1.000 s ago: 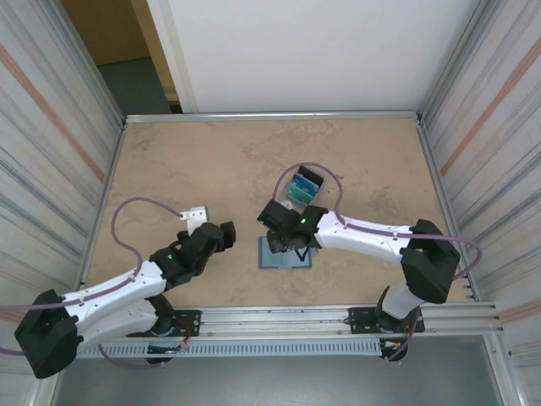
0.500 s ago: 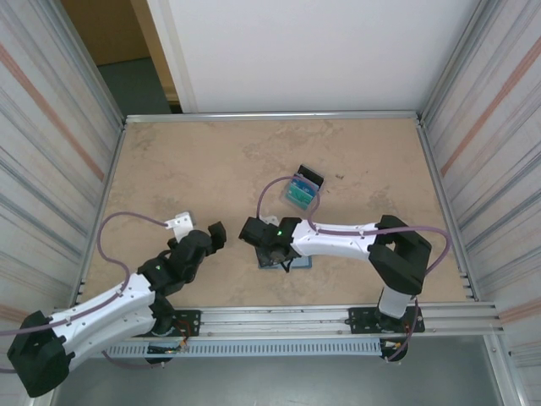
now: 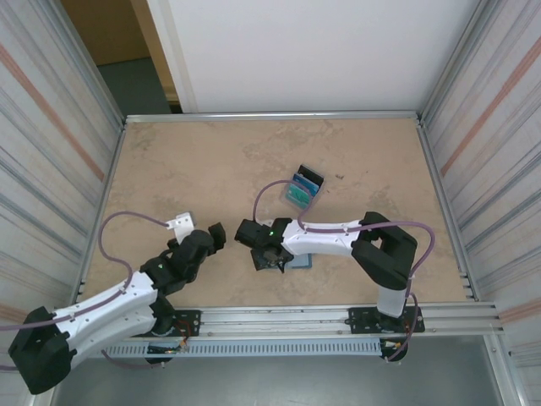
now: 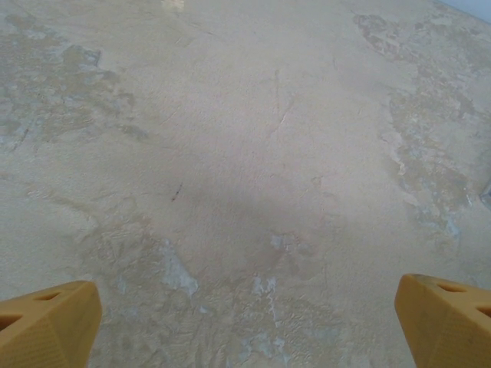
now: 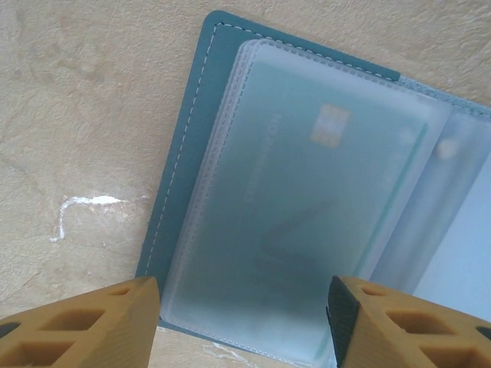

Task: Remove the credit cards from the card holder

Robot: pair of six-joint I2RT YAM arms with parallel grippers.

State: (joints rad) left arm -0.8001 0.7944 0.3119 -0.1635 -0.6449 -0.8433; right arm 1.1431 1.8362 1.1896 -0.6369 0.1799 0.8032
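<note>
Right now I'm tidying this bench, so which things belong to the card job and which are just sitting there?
Job: card holder, teal card inside it, clear box of cards, right gripper.
Idle: left gripper, jaws open above the table.

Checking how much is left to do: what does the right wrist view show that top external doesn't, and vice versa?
Right wrist: a teal card with a gold chip inside the clear sleeve of the open card holder. Top external: a clear box of cards on the table beyond the holder, and the open left gripper. Both: the right gripper over the holder, jaws apart.
</note>
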